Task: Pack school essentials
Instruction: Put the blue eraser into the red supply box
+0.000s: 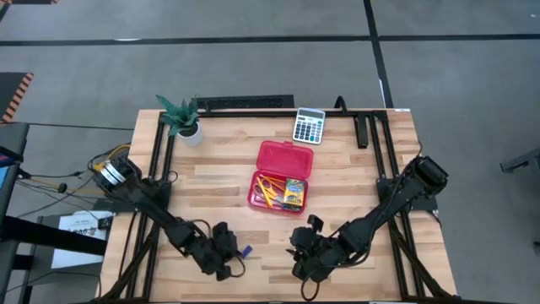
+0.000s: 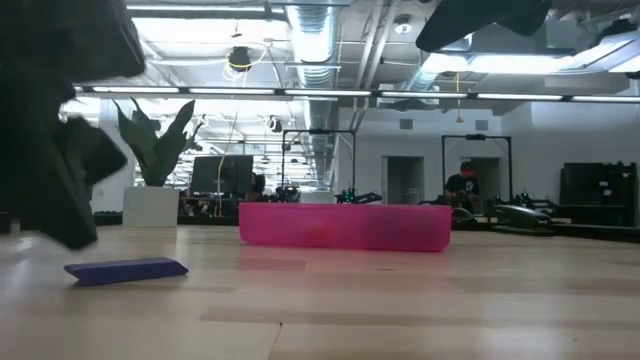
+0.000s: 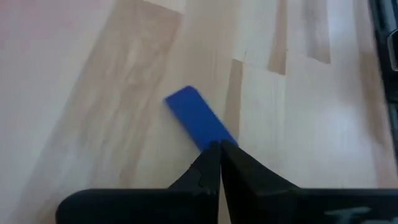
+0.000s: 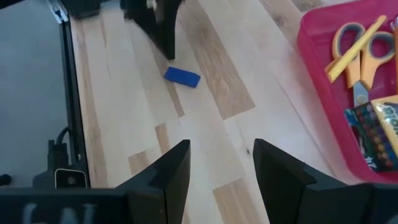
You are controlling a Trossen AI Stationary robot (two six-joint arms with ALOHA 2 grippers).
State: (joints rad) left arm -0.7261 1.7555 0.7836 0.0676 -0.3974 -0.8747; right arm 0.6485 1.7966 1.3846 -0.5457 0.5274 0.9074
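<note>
Wooden desk [image 1: 354,181]: blue piece [image 1: 246,251] lies flat just beside left hand [image 1: 226,263], fingers pinched together, empty; right hand [image 1: 302,260] half-spread, empty.

Two dark jointed arms, black wedge-shaped fingers [image 4: 171,171].

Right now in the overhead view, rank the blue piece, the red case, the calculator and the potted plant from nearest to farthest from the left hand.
1. Blue piece, on the table just beside the shut left hand.
2. Red case, open at the table's middle.
3. and 4. Potted plant, far left corner, and calculator, far edge: too close to call.
</note>
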